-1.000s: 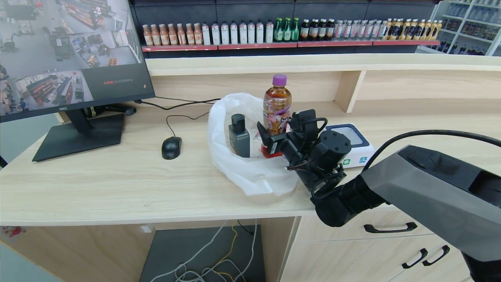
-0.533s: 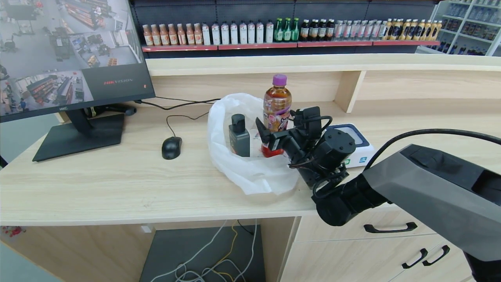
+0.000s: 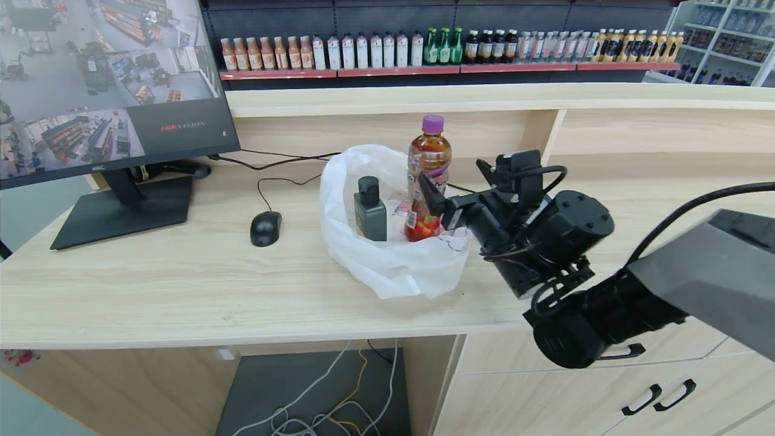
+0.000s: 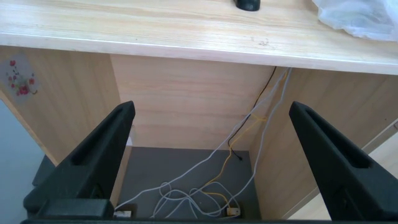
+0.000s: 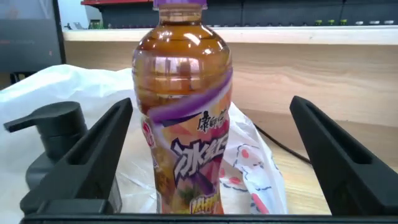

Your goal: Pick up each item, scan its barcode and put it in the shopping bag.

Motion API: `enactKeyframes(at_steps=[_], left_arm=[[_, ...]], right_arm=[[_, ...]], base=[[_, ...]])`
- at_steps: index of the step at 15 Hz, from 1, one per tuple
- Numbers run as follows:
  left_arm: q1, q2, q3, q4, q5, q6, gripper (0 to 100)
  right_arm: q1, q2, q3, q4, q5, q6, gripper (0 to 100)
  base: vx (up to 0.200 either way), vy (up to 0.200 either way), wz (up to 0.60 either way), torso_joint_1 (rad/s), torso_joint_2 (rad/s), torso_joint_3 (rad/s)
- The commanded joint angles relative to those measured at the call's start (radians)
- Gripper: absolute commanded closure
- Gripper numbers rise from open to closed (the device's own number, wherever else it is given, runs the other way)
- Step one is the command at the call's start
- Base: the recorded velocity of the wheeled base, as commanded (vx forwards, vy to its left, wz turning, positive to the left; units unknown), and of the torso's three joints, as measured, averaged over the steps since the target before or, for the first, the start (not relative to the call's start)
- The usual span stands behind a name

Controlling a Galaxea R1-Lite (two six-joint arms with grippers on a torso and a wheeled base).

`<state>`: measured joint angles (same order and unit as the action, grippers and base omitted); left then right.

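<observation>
I've pulled my right gripper (image 3: 450,171) back from the tea bottle (image 3: 428,163), jaws wide apart and empty, leaving it upright in the white shopping bag (image 3: 387,269) beside the dark pump bottle (image 3: 370,213), so this item looks bagged.

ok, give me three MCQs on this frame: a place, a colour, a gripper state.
1. Where does the tea bottle stand?
A) beside the mouse
B) in the shopping bag
C) on the back shelf

2. Its cap is:
A) green
B) purple
C) white

3. The right gripper is:
A) shut on the bottle
B) shut on nothing
C) open

Answers:
1 B, the white plastic surrounds its base.
2 B, it is plainly purple in the head view.
3 C, its fingers stand apart, with a gap on either side of the bottle.
</observation>
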<state>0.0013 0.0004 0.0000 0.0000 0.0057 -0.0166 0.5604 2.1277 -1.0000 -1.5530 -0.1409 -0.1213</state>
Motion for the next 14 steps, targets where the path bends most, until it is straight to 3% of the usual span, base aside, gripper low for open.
enactKeyframes(at_steps=[1,2,3,5,9,10,13,14], left_arm=[[0.000,0.000,0.000,0.000,0.000,0.000,0],[0.000,0.000,0.000,0.000,0.000,0.000,0],[0.000,0.000,0.000,0.000,0.000,0.000,0],[0.000,0.000,0.000,0.000,0.000,0.000,0],[0.000,0.000,0.000,0.000,0.000,0.000,0],[0.000,0.000,0.000,0.000,0.000,0.000,0],[0.000,0.000,0.000,0.000,0.000,0.000,0],[0.000,0.000,0.000,0.000,0.000,0.001,0]], right_arm=[[0.001,-0.199,0.218,-0.018,-0.005,-0.009,0],[0.001,-0.342,0.397,-0.018,-0.014,-0.008,0],[-0.001,-0.380,0.446,-0.018,-0.014,-0.008,0],[-0.022,-0.611,0.715,-0.018,-0.016,-0.011,0],[-0.057,-0.910,1.000,-0.004,-0.022,-0.028,0],[-0.059,-0.973,1.000,0.080,-0.040,-0.028,0],[-0.057,-1.264,1.000,0.501,-0.042,-0.023,0],[-0.051,-1.502,0.997,0.830,-0.036,-0.028,0]], base=[[0.000,0.000,0.00,0.000,0.00,0.000],[0.000,0.000,0.00,0.000,0.00,0.000],[0.000,0.000,0.00,0.000,0.00,0.000],[0.000,0.000,0.00,0.000,0.00,0.000],[0.000,0.000,0.00,0.000,0.00,0.000],[0.000,0.000,0.00,0.000,0.00,0.000],[0.000,0.000,0.00,0.000,0.00,0.000],[0.000,0.000,0.00,0.000,0.00,0.000]])
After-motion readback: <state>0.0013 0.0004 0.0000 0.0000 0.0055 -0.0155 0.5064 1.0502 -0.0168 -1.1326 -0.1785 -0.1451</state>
